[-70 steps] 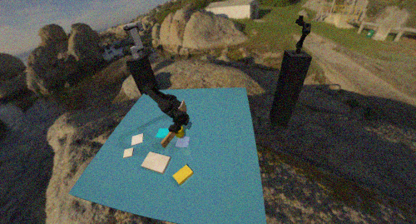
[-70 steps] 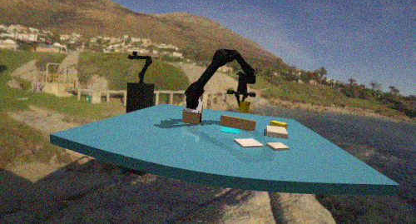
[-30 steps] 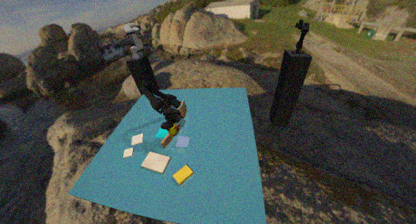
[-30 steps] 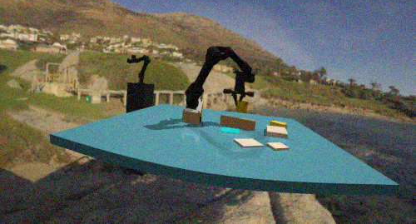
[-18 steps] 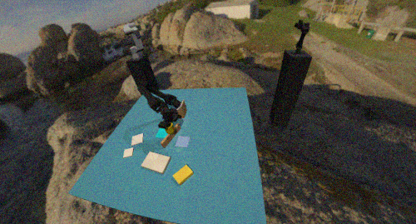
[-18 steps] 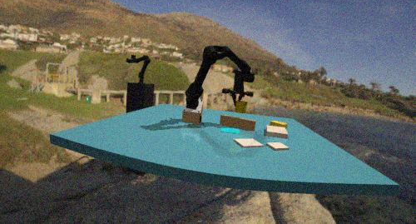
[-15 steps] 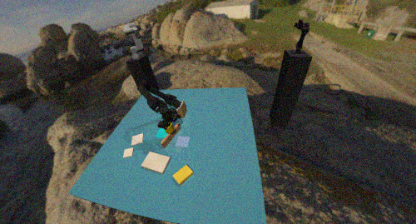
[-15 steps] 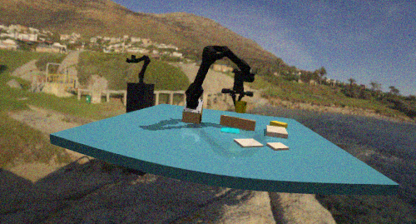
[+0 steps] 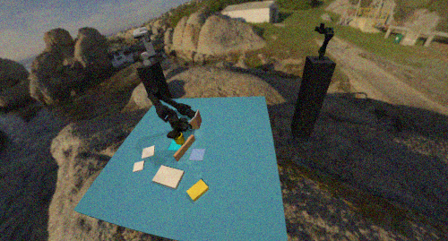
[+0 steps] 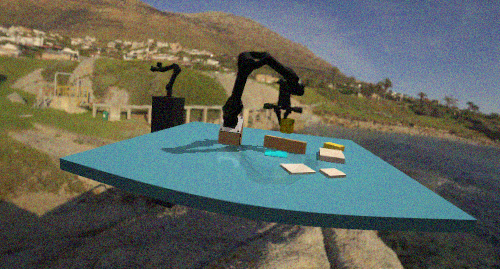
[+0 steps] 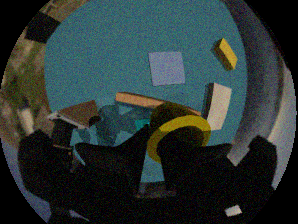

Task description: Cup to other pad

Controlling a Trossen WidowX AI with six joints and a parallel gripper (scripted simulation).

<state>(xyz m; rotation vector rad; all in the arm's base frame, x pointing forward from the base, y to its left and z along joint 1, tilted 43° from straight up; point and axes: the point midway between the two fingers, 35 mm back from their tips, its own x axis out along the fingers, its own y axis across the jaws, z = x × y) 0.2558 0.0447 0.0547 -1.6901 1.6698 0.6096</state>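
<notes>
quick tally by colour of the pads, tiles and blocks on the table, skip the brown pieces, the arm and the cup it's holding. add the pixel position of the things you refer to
cream: 3 (large block [image 9: 168, 176] [image 10: 332, 156] [image 11: 220, 105], two small tiles [image 9: 148, 151] [image 9: 139, 166] [image 10: 297, 168] [image 10: 333, 173])
yellow: 1 (yellow block [image 9: 197, 190] [image 10: 334, 146] [image 11: 227, 54])
cyan: 1 (cyan pad [image 9: 174, 145] [image 10: 276, 153] [image 11: 142, 122])
periwinkle: 1 (periwinkle pad [image 9: 197, 154] [image 11: 167, 68])
total: 6

From my remote station I see a rocky outdoor coast: big rounded boulders [image 9: 215, 35], dark water [image 10: 425, 159] (houses [image 10: 30, 38] dot a distant hillside [image 10: 200, 24]).
</notes>
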